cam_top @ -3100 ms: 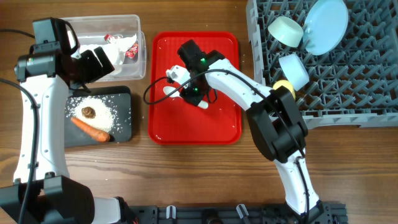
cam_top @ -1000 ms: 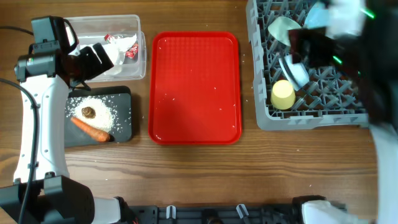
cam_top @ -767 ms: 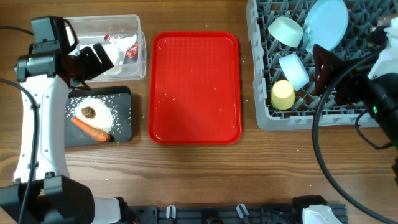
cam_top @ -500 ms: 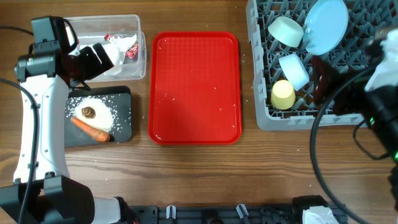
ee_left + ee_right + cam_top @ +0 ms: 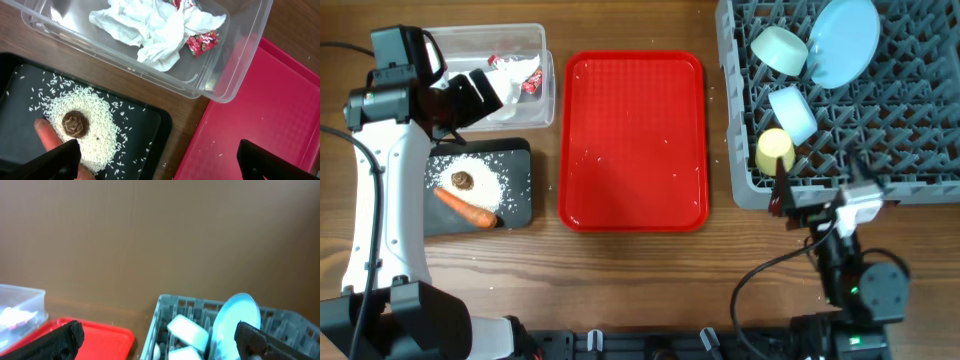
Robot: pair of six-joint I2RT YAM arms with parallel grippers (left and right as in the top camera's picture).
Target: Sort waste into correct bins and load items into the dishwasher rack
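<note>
**Both grippers empty, waste in bins, dishes in rack**

The left gripper (image 5: 159,147) is spread wide with nothing between the fingers. It hangs over the spot where the clear tub (image 5: 220,90) and black tray (image 5: 145,125) meet, at the far left of the bench (image 5: 640,280).

The clear tub holds the crumpled white napkin (image 5: 150,25). The red wrapper (image 5: 202,42) lies against the napkin's right side.

The black tray sits just in front of the tub. It carries a patch of white crumbs (image 5: 100,125), with the brown morsel (image 5: 75,122) on top of them. The carrot piece (image 5: 47,135) lies just beside the morsel at the edge of the crumbs.

The red serving tray (image 5: 633,140) is in the middle of the bench, just right of both bins. It shows only a few white specks.

The dishwasher rack (image 5: 880,130) is at the right.
- The pale green bowl (image 5: 778,47) is at the rack's far left, touching the light blue plate (image 5: 842,40).
- The plate stands tilted among the pegs.
- The light blue bowl (image 5: 792,112) is just in front of the green bowl.
- The yellow cup (image 5: 775,150) sits by the rack's front-left corner.

The right gripper (image 5: 157,330) is spread wide and empty. It reaches over the rack's front edge and faces the rack.
</note>
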